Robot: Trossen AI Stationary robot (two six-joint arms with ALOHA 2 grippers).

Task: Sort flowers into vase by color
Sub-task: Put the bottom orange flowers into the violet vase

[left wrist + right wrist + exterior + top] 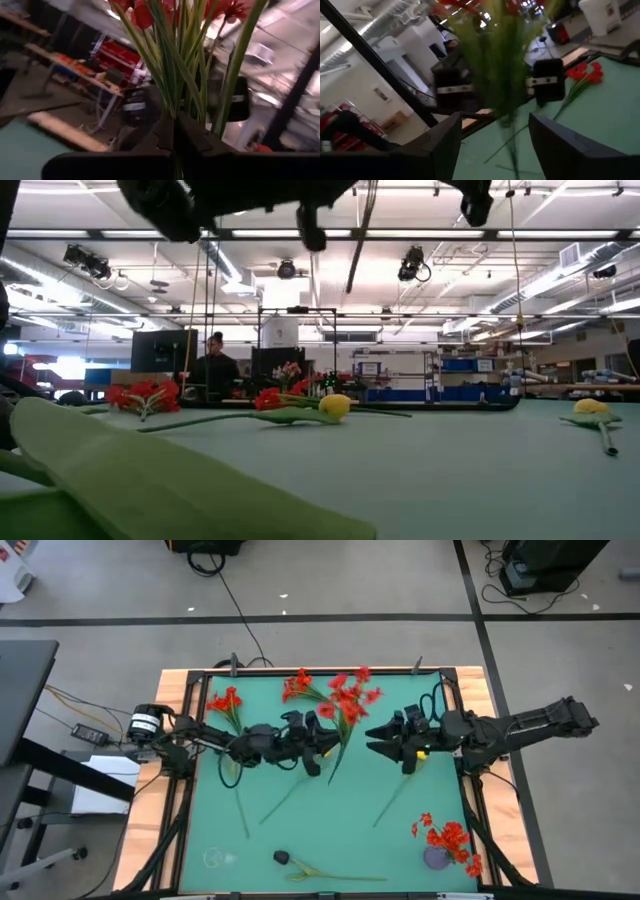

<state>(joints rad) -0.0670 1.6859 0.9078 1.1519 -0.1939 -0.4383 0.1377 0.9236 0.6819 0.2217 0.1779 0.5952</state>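
My left gripper [322, 740] is over the middle of the green table, shut on a spray of red-orange flowers [350, 697]. Its long stem [333, 768] runs toward the near edge. My right gripper [377, 737] is open and faces the spray from the right without touching it; in the right wrist view the spray [496, 60] stands ahead of its gripper [495, 145]. A yellow flower [421, 752] lies under the right arm. A purple vase [437, 858] at the near right holds red flowers [450, 837]. A dark-headed flower [283, 857] lies near the front edge. My left gripper pinches the red spray's bundle of stem and leaves [176, 114] between its two fingers, just below where the leaves fan out. The fingers reach in level from the table's left and lie across the stem. The spray is lifted clear, and its stem end [352, 275] hangs free above the table.
More red sprays [228, 700] [297, 688] lie near the far edge, their stems reaching toward the middle. A faint clear vase [218, 858] stands at the near left. A wooden frame [150, 810] rims the table. A person [214, 365] stands in the room beyond.
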